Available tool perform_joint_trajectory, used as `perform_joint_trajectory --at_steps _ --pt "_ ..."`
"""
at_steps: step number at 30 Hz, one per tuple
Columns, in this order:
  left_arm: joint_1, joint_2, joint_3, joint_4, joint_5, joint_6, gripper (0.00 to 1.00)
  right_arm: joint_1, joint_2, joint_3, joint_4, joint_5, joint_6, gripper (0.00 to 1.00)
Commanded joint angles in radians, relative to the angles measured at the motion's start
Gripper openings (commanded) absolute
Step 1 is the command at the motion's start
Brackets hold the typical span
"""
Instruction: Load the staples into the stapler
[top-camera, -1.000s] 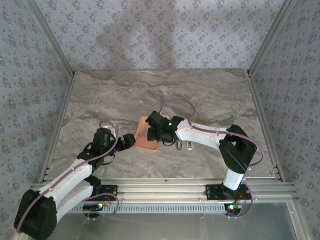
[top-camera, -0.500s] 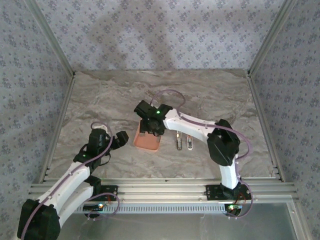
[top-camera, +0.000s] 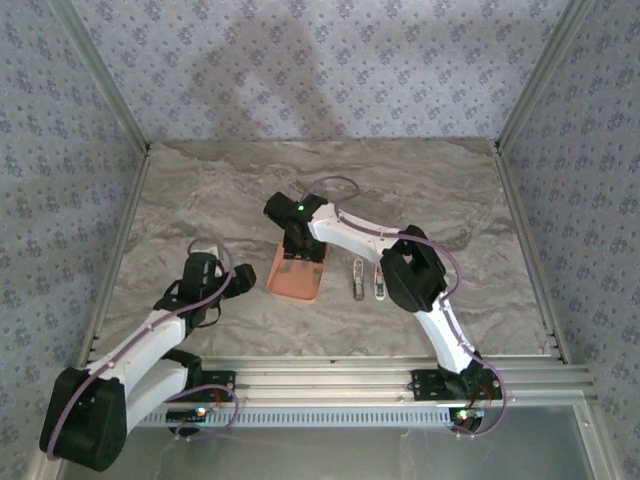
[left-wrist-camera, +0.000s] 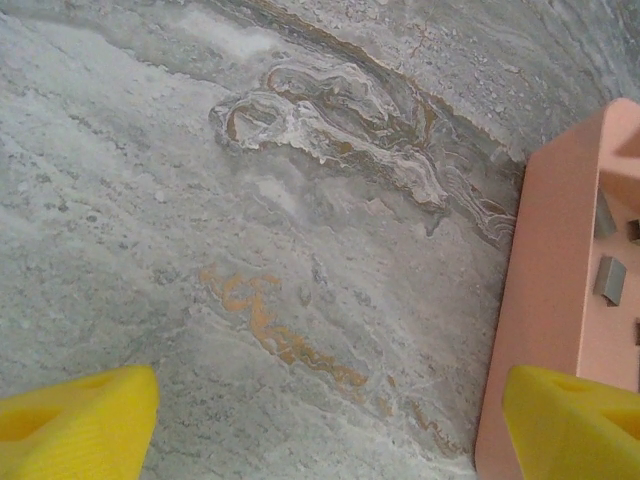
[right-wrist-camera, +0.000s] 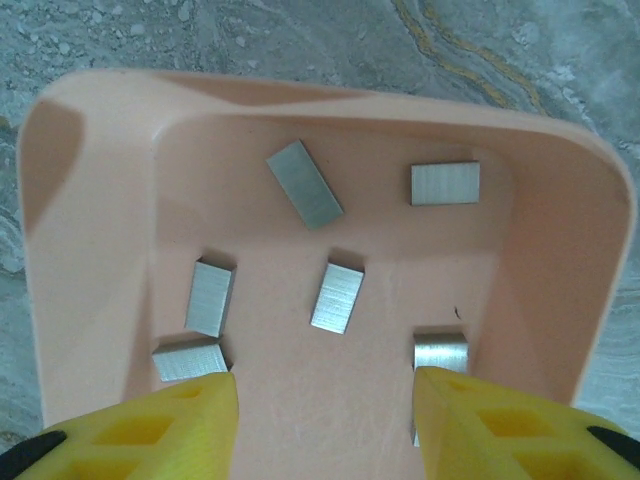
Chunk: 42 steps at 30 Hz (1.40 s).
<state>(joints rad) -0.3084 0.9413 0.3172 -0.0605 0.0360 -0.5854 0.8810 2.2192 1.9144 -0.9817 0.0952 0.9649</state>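
Observation:
Several grey staples (right-wrist-camera: 337, 297) lie scattered inside the salmon-orange tray (right-wrist-camera: 95, 250). My right gripper (right-wrist-camera: 325, 382) hangs open just above the tray floor, one staple strip (right-wrist-camera: 189, 361) beside its left finger and one (right-wrist-camera: 440, 354) beside its right. From above, the right gripper (top-camera: 300, 252) is over the tray (top-camera: 296, 285). The stapler (top-camera: 358, 280) lies to the right of the tray, with a second pale piece (top-camera: 380, 284) beside it. My left gripper (left-wrist-camera: 330, 400) is open over bare table, left of the tray (left-wrist-camera: 545, 300); from above it (top-camera: 243, 280) stands apart from the tray.
The marble tabletop (top-camera: 200, 200) is walled by patterned panels on three sides. An aluminium rail (top-camera: 330, 375) runs along the near edge. The right arm's elbow (top-camera: 410, 270) hangs just right of the stapler.
The right arm turned a little, keeping its gripper over the tray. The tray kept its pose. The left gripper drew back left, off the tray's edge.

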Motion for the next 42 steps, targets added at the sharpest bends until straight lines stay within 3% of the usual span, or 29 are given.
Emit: perform_joint_trajectory --at_steps 1,36,42 --pt "0.012 0.023 0.04 0.022 0.002 0.035 0.89 -0.007 0.052 0.084 -0.093 0.001 0.007 0.48" --pt "0.012 0.063 0.057 0.047 -0.048 0.05 0.92 -0.046 0.223 0.235 -0.153 -0.032 -0.027 0.29" --pt "0.006 0.06 0.054 0.049 -0.051 0.053 0.92 -0.039 0.23 0.234 -0.173 -0.036 -0.027 0.31"
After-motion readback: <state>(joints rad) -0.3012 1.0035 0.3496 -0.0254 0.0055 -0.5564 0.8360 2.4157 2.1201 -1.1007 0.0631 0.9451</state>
